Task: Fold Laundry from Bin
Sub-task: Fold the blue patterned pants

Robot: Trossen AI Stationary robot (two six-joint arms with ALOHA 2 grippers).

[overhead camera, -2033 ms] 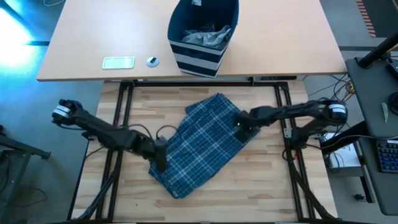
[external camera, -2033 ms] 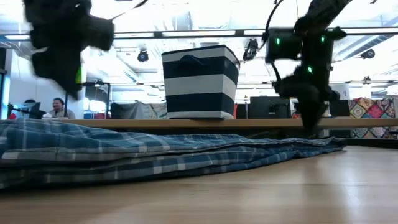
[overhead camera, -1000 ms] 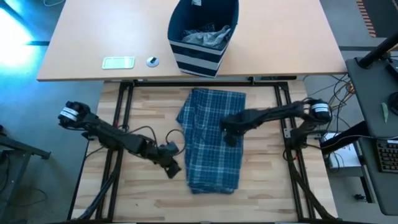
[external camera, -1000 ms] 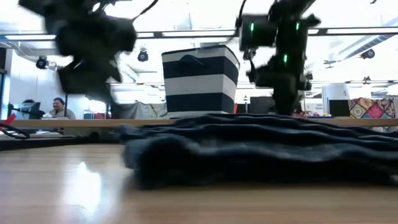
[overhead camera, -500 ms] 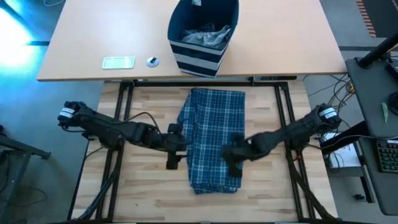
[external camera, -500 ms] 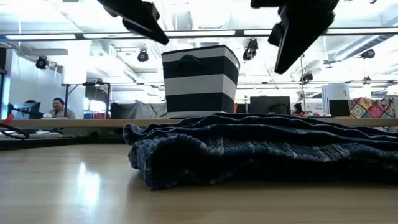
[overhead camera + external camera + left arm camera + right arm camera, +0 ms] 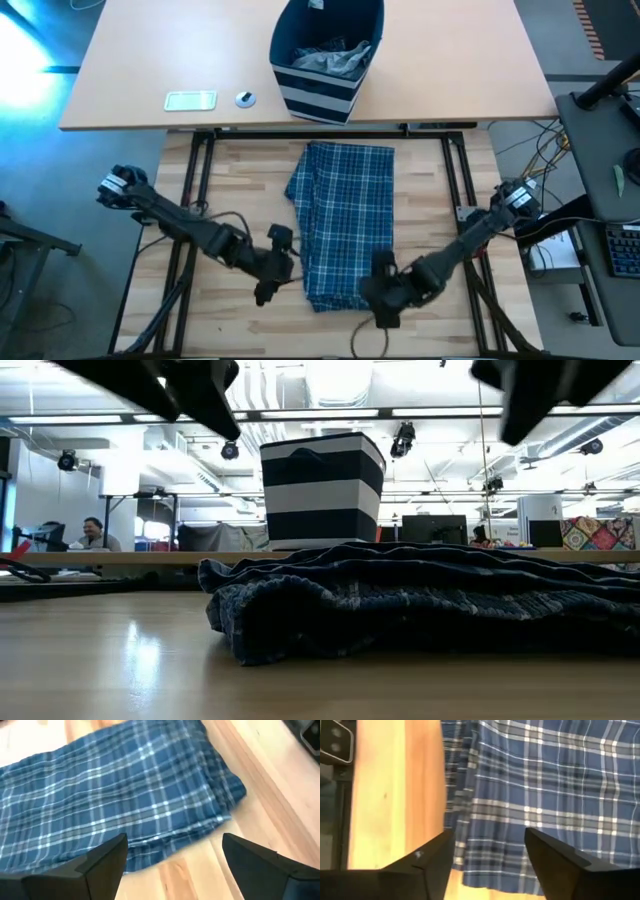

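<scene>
Plaid trousers [image 7: 345, 225] are lying folded into a long narrow strip down the middle of the wooden table [image 7: 230, 180], running from the far edge toward the near edge, with a looser fold bulging out on their left side toward the far end. In the low view they are showing as a rumpled blue heap [image 7: 420, 605] resting flat on the wood.

Left gripper [image 7: 265, 290] is hanging just beside the near left edge of the trousers, its fingers [image 7: 100, 862] standing wide apart and holding nothing; in its wrist view the plaid cloth is lying between and beyond them, untouched.

Right gripper [image 7: 385, 300] is hovering at the near right corner of the trousers, its fingers [image 7: 555, 855] also spread and empty, with the cloth's hem and bare wood showing in the gap.

Bin [image 7: 325, 55], navy with pale stripes, is standing on the lighter desk [image 7: 130, 70] beyond the far edge of the wooden table, well apart from both grippers, with grey laundry [image 7: 330, 58] bunched inside it. A pale flat device [image 7: 190, 100] and a small round object [image 7: 245, 98] are lying on that desk to the bin's left
</scene>
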